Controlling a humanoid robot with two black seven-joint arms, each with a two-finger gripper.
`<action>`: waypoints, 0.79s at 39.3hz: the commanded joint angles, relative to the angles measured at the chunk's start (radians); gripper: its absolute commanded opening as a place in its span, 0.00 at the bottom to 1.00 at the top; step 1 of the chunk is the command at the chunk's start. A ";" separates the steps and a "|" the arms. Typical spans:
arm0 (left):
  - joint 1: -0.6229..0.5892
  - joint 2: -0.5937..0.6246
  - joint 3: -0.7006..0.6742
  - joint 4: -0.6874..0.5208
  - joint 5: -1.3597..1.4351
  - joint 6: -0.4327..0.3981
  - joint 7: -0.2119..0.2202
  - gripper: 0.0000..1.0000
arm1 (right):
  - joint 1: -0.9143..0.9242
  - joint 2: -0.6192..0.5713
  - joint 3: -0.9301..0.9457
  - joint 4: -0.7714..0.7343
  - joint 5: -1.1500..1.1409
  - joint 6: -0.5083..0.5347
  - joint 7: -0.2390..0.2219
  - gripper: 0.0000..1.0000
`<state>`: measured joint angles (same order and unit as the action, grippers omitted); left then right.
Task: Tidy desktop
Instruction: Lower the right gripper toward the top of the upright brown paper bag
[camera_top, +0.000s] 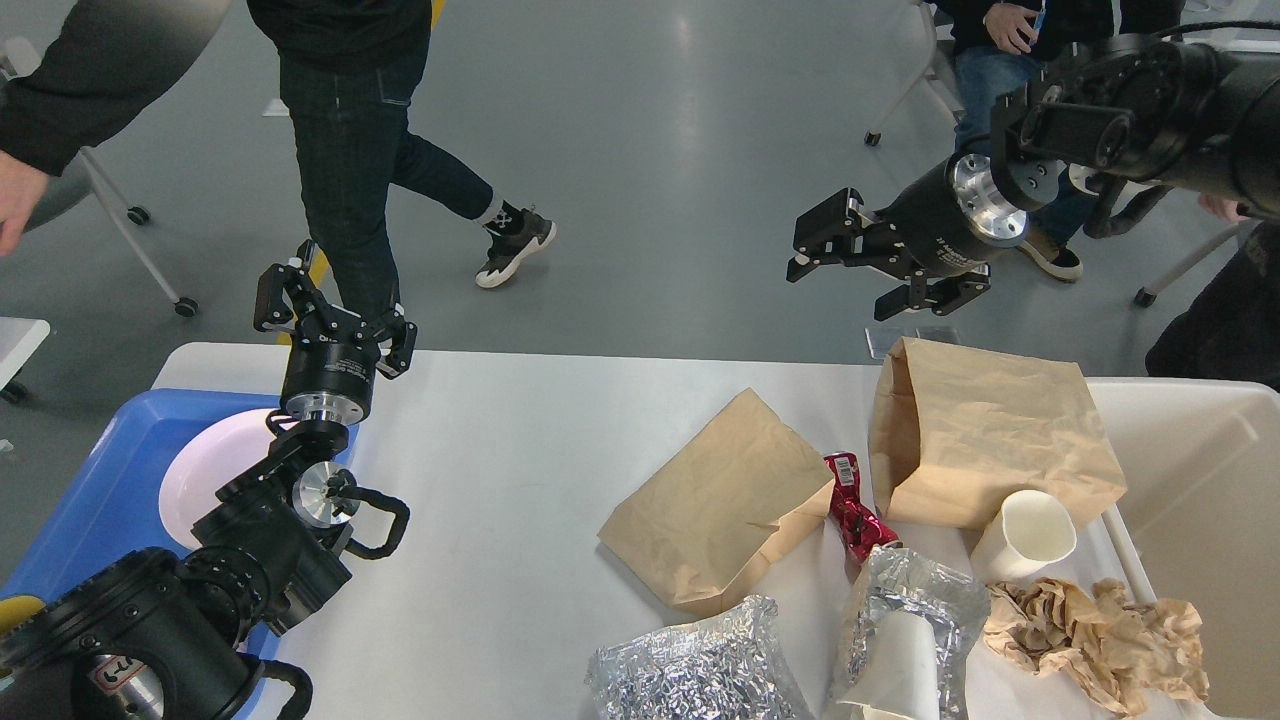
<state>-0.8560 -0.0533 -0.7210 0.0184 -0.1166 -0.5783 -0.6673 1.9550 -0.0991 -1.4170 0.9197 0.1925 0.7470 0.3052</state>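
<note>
Nearest edge: crumpled foil (690, 670), a foil-wrapped cup (905, 640) and crumpled brown paper (1095, 640) lay on the desktop (500, 470), which spanned the view's middle. Beyond them, two paper bags (715, 500) (990, 440), a red wrapper (852, 510) and a white cup (1030, 535). Most tidying looked undone. Blue tray (110, 480) left, cream bin (1200, 480) right. Left gripper (335, 310) hovered over the desktop's far corner, fingers apart, empty. Right gripper (868, 265) hung above the far bag, fingers apart, empty. Grey floor beyond; people (350, 130) passing.

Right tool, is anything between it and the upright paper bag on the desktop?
Nothing visible. The right tool hangs open, just above the upright paper bag on the desktop, with floor, chair legs and a person's legs behind.
</note>
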 joint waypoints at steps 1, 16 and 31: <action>0.000 0.000 0.000 0.000 0.000 0.000 0.000 0.97 | -0.001 -0.005 0.003 -0.001 -0.162 -0.035 -0.057 1.00; 0.000 0.000 0.000 0.000 0.002 0.000 0.000 0.97 | -0.071 -0.116 0.173 0.011 -0.202 -0.210 -0.279 1.00; 0.000 0.000 0.000 0.000 0.002 0.000 0.000 0.97 | -0.048 -0.200 0.217 0.041 -0.202 0.022 -0.278 1.00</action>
<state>-0.8559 -0.0531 -0.7210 0.0184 -0.1154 -0.5783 -0.6673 1.9107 -0.2931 -1.2075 0.9586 -0.0084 0.7526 0.0276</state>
